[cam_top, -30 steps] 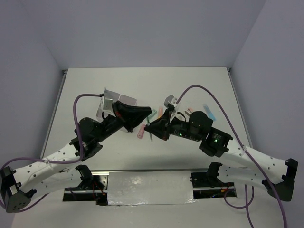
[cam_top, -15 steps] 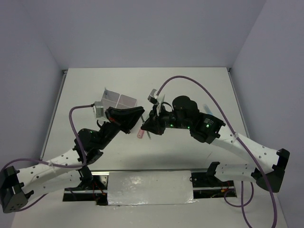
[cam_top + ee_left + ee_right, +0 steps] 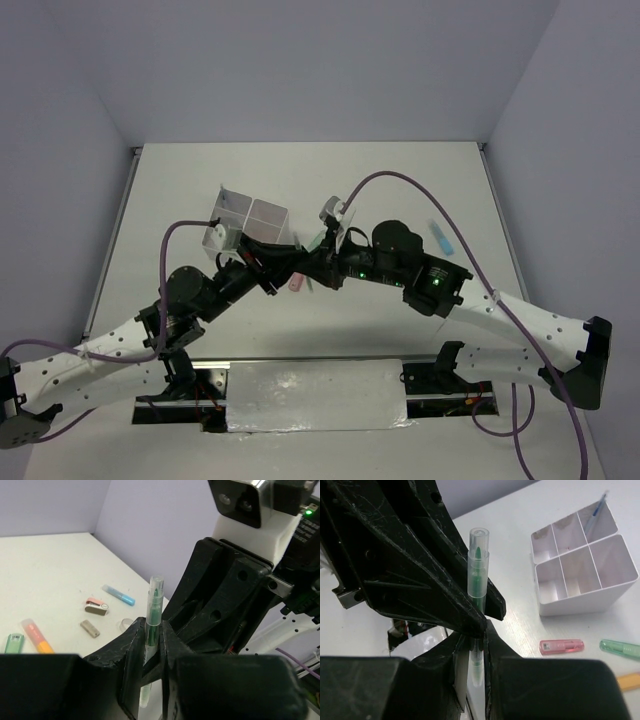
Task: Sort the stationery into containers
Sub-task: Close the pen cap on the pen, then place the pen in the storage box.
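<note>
The left fingers [image 3: 131, 657] and the right fingers [image 3: 496, 672] both pinch the green pen [image 3: 154, 611], so a badly timed release may drop it on the bench [image 3: 50, 575].

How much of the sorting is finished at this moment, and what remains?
Barely begun. Done: one thin blue pen stands in the box. In hand: a green pen, gripped by both the left claw and the right claw, apparently mid-handover. Left: the pink marker, blue marker, tan eraser and other pieces lie on the table.
</note>
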Controlling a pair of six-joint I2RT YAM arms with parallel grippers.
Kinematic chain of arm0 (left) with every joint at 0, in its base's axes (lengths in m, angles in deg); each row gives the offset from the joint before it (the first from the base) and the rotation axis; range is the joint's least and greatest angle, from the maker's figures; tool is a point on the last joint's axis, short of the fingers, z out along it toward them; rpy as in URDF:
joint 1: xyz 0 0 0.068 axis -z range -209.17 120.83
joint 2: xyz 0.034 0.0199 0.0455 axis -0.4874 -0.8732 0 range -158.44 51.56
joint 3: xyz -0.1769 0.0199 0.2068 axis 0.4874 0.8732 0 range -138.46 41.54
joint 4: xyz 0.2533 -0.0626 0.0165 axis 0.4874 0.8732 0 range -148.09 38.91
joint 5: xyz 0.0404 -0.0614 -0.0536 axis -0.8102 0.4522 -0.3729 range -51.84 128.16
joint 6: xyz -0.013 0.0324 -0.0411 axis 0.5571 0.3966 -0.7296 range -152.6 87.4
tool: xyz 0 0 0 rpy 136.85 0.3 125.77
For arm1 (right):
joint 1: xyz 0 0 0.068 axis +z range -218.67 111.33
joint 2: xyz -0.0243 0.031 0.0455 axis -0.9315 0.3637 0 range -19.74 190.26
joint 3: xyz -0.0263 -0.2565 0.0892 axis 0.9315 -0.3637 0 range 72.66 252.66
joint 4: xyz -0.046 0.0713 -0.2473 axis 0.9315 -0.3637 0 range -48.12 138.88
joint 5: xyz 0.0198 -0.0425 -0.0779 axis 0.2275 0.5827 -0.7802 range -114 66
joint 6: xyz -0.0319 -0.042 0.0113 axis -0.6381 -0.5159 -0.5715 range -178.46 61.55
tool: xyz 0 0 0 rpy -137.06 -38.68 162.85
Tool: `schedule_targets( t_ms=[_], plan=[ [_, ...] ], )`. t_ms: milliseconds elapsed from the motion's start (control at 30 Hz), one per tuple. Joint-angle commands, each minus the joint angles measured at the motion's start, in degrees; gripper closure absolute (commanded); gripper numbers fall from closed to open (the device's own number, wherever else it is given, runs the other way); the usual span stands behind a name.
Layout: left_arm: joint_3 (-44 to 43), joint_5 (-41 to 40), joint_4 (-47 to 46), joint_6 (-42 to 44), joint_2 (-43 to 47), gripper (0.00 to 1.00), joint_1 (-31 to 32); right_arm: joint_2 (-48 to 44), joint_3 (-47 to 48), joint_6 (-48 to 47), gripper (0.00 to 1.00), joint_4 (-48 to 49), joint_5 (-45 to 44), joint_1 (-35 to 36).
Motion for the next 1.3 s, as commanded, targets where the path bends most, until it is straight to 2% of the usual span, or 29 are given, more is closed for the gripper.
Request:
schedule_targets(
  t_ms=[0,33,133,167,200,233,267,300,367,400,467,600,667,700,767,867,1067,1267],
  plan=[
    [-1.1,-1.4,6.8,1.6,-1.1,0.87,0.4,-1.8,0.7,-2.7,1.00,8.1,-1.1,2.9],
    [-1.7,-1.6,7.2,1.7,-1.2,0.87,0.4,-1.5,0.6,-3.1,1.00,7.5,-0.9,3.2],
    [-2.9,-1.6,7.7,3.1,-1.9,1.00,0.4,-1.4,-0.3,-3.9,1.00,7.3,0.3,3.6],
    [-3.1,-2.2,7.9,3.8,-2.0,1.00,0.4,-1.4,-0.6,-4.1,0.99,7.4,0.6,3.6],
    [-3.3,-3.0,8.1,4.4,-2.0,1.00,0.4,-1.8,-1.1,-4.4,0.94,7.7,0.5,3.7],
    [-3.8,-4.2,8.7,4.8,-2.1,1.00,0.4,-2.2,-1.6,-4.3,0.70,8.5,0.1,3.7],
    [-4.0,-7.5,9.2,6.1,-2.1,1.00,0.4,-2.7,-3.0,-4.4,0.52,8.8,0.0,3.6],
    [-5.2,-10.5,10.1,6.5,-2.4,1.00,0.4,-3.6,-3.6,-4.6,0.01,8.9,-0.8,3.6],
    [-7.2,-18.0,14.5,6.7,-4.1,1.00,0.4,-4.4,-5.0,-4.1,0.00,7.8,-3.2,3.5],
    [-9.6,-25.4,16.5,6.7,-5.0,1.00,0.4,-5.3,-5.7,-3.5,0.00,7.4,-4.7,3.5],
    [-11.6,-32.5,19.6,7.7,-7.7,1.00,0.4,-6.5,-8.6,-2.8,0.00,6.5,-9.1,3.2],
    [-14.1,-51.8,15.8,10.5,-12.1,1.00,-0.3,-12.8,-14.4,-0.3,0.00,5.7,-12.4,3.0],
    [-15.5,-55.8,14.3,10.4,-15.0,1.00,-4.2,-17.2,-17.9,0.5,0.00,5.8,-12.4,3.0],
    [-16.2,-54.8,14.5,9.5,-16.0,1.00,-9.6,-18.6,-19.8,0.7,0.00,5.8,-12.2,3.1],
    [-17.1,-51.5,13.4,7.5,-19.0,1.00,-15.5,-22.6,-21.0,0.9,0.00,5.6,-11.8,3.0],
    [-16.2,-48.1,3.1,10.0,-23.1,1.00,-24.8,-27.0,-23.1,1.0,0.00,2.5,-12.4,3.0],
    [-15.2,-41.3,-9.7,9.3,-30.2,1.00,-32.5,-32.8,-24.5,0.6,0.00,0.8,-12.4,3.0],
    [-17.6,-41.3,-12.2,10.4,-37.1,1.00,-34.1,-34.0,-24.5,0.9,0.00,0.3,-12.1,3.0]
  ],
)
